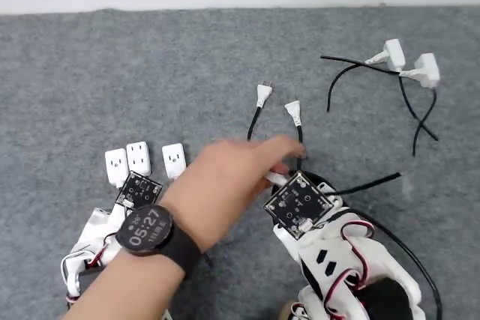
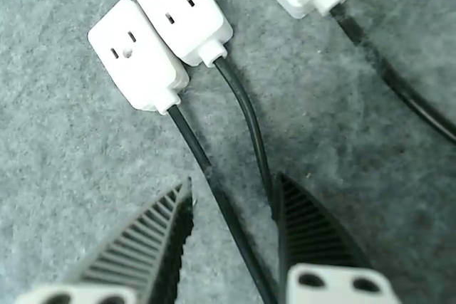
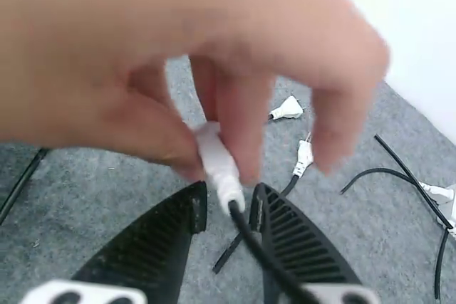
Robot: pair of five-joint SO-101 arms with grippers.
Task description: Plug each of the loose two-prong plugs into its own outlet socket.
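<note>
A person's hand, with a black round wristwatch showing white digits, is covering the lower middle of the high view and pinching a white two-prong plug on a black cable; the fingers are hiding its prongs. The black-toothed right gripper is standing open around the plug's tail. The left gripper is gaping over two black cords beside three white plastic outlet sockets, lower left in the high view; in the left wrist view one socket is cut off.
</note>
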